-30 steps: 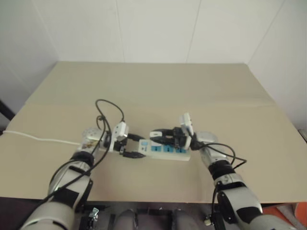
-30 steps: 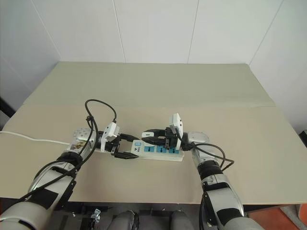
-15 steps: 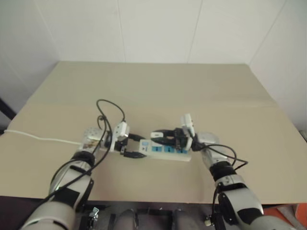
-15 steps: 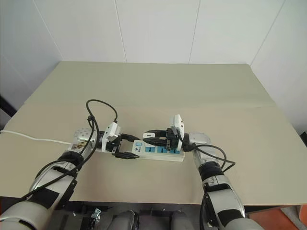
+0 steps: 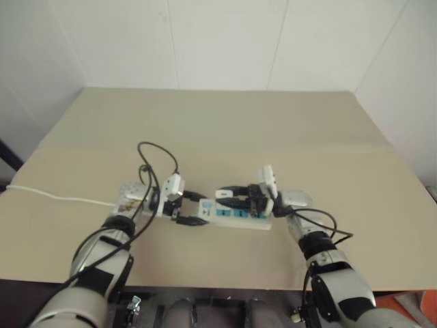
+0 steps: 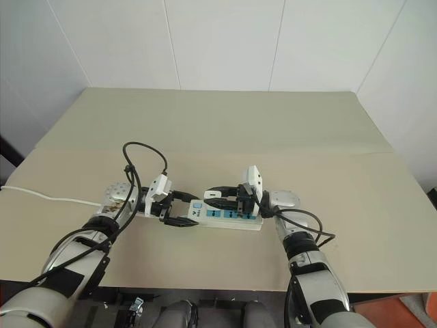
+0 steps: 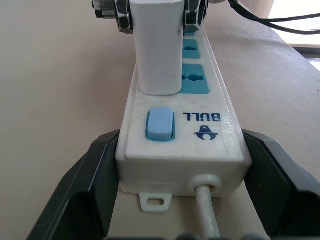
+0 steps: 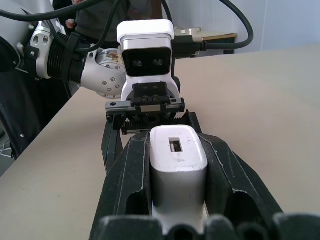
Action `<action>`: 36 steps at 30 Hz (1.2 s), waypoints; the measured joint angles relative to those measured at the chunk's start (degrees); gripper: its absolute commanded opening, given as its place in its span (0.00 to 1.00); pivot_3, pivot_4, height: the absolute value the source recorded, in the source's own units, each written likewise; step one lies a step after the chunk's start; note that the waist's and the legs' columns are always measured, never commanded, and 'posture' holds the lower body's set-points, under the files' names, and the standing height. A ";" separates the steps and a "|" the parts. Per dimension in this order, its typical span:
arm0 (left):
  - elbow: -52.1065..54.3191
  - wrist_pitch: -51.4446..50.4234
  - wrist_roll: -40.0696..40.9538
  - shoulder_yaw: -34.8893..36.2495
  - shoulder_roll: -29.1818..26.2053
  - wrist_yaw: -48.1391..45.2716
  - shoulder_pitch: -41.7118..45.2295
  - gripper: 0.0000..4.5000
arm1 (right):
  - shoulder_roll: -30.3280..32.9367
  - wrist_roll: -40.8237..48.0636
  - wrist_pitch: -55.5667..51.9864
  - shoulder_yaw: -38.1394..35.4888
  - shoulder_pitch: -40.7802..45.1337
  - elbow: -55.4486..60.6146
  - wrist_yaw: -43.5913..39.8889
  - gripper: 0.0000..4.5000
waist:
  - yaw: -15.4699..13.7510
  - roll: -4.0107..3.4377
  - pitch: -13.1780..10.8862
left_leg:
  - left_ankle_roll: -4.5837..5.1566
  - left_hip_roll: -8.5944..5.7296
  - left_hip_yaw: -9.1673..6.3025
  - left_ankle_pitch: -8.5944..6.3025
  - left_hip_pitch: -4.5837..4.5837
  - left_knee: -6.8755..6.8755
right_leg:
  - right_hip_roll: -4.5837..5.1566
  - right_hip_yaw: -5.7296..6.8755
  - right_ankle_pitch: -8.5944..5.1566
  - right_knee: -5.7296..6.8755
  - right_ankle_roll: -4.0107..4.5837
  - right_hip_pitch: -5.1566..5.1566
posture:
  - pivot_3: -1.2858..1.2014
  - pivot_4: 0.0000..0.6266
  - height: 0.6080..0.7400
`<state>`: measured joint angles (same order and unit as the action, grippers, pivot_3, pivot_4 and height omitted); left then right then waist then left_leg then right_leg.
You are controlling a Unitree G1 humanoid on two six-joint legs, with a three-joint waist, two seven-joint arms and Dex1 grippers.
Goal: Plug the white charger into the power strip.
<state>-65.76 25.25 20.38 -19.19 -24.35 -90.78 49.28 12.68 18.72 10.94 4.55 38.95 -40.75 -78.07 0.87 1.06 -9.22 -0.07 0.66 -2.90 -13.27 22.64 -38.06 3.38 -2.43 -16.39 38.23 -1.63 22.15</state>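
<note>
Little has shifted over the last second: the right gripper (image 6: 217,195) has dipped slightly toward the strip, and nothing else on the table has moved. Its two black fingers pinch the white charger (image 8: 177,172) from either side, holding it over the power strip (image 7: 181,150). In the left wrist view the charger's base sits down against the outlet face beside the blue switch (image 7: 160,123), though whether the prongs are fully home cannot be told. The left gripper (image 5: 188,208) clamps the strip's switch end, one finger on each long side, where the thin white cord (image 7: 207,215) leaves the housing. The strip lies flat on the tan table (image 6: 225,130), near the front edge, between the two arms. To finish the step well, the right arm likely needs to press straight into the outlet face without tilting the charger, while the left keeps the strip pinned against sliding.
</note>
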 measured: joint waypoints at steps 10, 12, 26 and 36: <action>-0.25 -0.07 -0.02 -0.05 -0.02 0.10 -0.04 0.73 | 0.25 -0.01 2.65 1.22 -0.62 -0.05 1.11 0.25 | 0.05 -0.01 0.02 | 0.00 0.01 0.03 0.00 -0.21 0.04 | 0.00 -0.03 0.00 0.01 0.00 -0.16 | 0.52 0.24 1.00; -0.28 -0.10 -0.02 -0.06 -0.04 0.14 -0.08 0.73 | 0.26 -0.01 2.65 1.44 -0.62 -0.05 1.30 0.25 | 0.06 -0.01 0.03 | 0.00 0.01 0.04 0.00 -0.28 0.07 | 0.00 -0.03 0.00 0.00 0.00 -0.21 | 0.52 0.24 1.00; -0.42 -0.40 -0.03 -0.06 -0.16 0.29 -0.14 0.73 | 0.84 -0.01 0.29 2.57 0.28 -0.05 1.76 0.25 | 0.20 -0.01 0.07 | 0.00 0.03 0.06 0.00 -0.42 0.09 | -0.01 -0.05 -0.01 0.00 0.00 -0.34 | 0.52 0.24 1.00; -1.22 -0.42 -0.16 -0.06 -0.14 0.73 -0.14 0.73 | 0.83 -0.58 2.67 3.34 -0.17 -0.02 3.74 0.25 | 0.44 -0.02 0.07 | 0.00 0.05 0.05 -0.01 -0.89 0.18 | -0.03 -0.03 -0.02 -0.15 -0.02 -0.84 | 0.52 0.24 1.00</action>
<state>-66.98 24.83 20.21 -19.25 -24.48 -90.05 49.14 13.51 18.13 13.62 7.89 38.78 -40.77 -74.33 1.31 1.04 -9.15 -0.08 0.71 -2.85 -13.27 21.75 -37.88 3.35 -2.46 -16.41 38.08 -1.65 21.32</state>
